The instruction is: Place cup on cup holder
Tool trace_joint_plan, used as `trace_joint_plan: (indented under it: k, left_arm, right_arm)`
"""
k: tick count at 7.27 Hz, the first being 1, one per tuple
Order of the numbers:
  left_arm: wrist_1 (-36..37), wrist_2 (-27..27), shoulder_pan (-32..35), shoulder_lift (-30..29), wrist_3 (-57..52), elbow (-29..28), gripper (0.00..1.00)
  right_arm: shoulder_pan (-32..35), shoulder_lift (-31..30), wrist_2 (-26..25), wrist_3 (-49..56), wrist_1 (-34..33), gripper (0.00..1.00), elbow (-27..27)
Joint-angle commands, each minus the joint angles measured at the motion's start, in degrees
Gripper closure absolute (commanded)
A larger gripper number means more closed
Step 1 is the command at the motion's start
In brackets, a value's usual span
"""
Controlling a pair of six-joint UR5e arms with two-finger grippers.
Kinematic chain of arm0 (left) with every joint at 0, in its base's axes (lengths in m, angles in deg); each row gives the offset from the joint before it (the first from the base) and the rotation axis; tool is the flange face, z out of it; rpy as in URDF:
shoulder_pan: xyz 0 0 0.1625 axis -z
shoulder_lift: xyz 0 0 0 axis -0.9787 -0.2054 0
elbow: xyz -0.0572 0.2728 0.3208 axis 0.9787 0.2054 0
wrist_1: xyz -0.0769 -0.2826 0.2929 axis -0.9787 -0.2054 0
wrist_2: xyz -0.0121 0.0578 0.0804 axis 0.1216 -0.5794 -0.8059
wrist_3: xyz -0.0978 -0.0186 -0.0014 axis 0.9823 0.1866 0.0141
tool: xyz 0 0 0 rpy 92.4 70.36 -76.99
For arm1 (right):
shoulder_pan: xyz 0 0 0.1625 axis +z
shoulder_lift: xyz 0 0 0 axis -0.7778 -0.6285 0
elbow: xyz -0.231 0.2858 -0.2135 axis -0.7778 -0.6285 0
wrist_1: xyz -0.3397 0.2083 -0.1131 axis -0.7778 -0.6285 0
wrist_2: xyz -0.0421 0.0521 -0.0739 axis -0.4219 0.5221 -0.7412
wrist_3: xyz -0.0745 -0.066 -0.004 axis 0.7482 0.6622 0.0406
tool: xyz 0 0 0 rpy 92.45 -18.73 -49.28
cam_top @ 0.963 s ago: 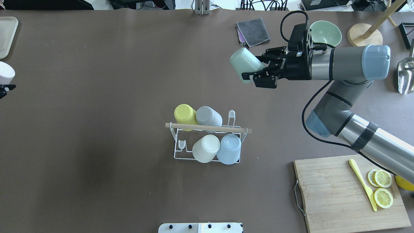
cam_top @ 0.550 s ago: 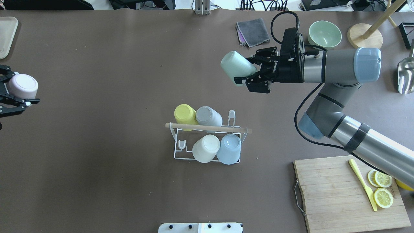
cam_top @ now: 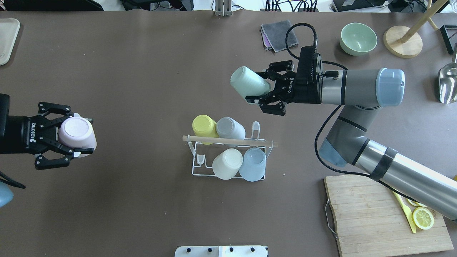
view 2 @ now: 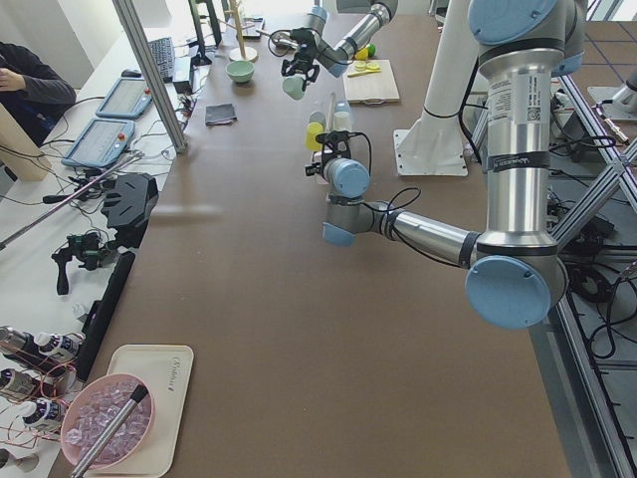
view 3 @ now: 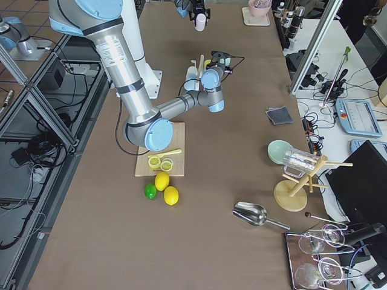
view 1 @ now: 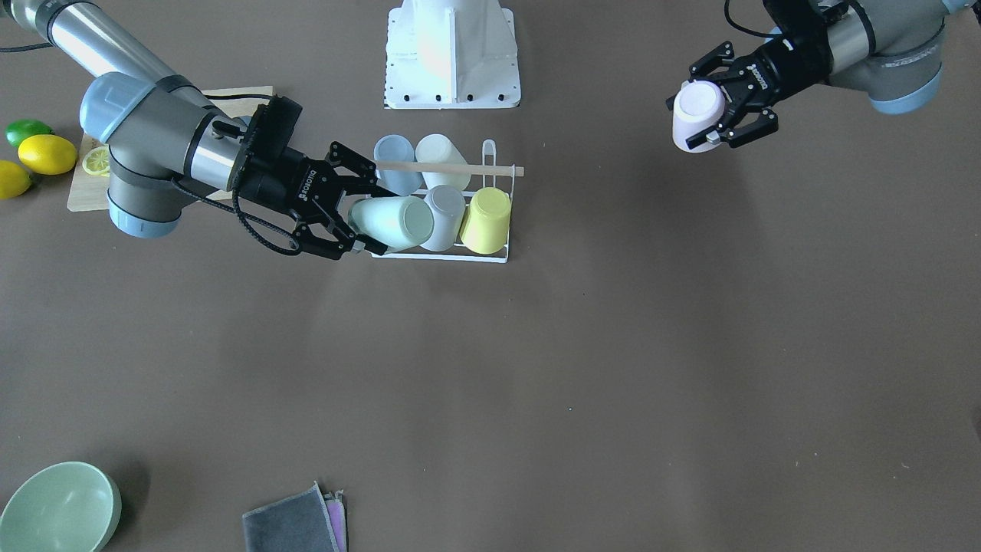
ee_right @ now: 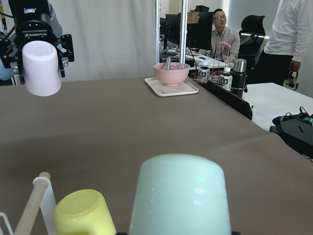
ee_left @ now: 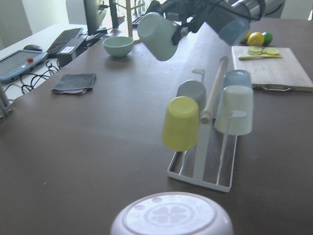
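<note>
Both arms loaded. My right gripper (cam_top: pixel 262 96) has its jaws clamped on the green cup (cam_top: pixel 249 83), tipped on its side in the air, beyond the rack (cam_top: pixel 228 157) and off toward my right. My left gripper (cam_top: pixel 71 138) is clamped on the pink cup (cam_top: pixel 76 132), upside down, well apart from the rack on my left.

The rack stands mid-desk (cam_top: pixel 142 71) with four cups already on it; one prong (cam_top: pixel 255 129) at the far right and one (cam_top: pixel 200 159) at the near left look free.

Handling guess: cups look like light, stiff, matte plastic, not fragile but smooth, so they could slip. Hold near the open rim, across the wall, leaving the mouth clear for the prong. The wire rack looks light; a sideways nudge could shift it.
</note>
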Motion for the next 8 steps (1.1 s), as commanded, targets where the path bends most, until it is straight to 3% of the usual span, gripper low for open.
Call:
trace_joint_plan:
  k: [1, 4, 7, 8]
  left_arm:
    - [-7.7, -3.1, -6.5, -5.7, 0.3, 0.0, 0.49]
    - [-13.5, -7.9, -14.5, -13.8, -0.1, -3.3, 0.49]
    - [-15.1, -10.2, -16.2, -25.0, -7.8, -15.1, 0.49]
    - [-15.1, -13.3, -17.6, -26.3, -12.8, -17.8, 0.49]
  right_arm:
    - [-2.7, -1.4, -3.4, 0.0, 3.8, 0.65, 0.0]
    - [-5.1, -3.2, -6.6, -0.2, 7.5, 0.65, -0.5]
    - [-6.1, -3.4, -6.4, 0.0, 7.5, 0.65, -0.8]
    - [-6.5, -4.0, -6.4, 0.2, 7.6, 0.64, -0.8]
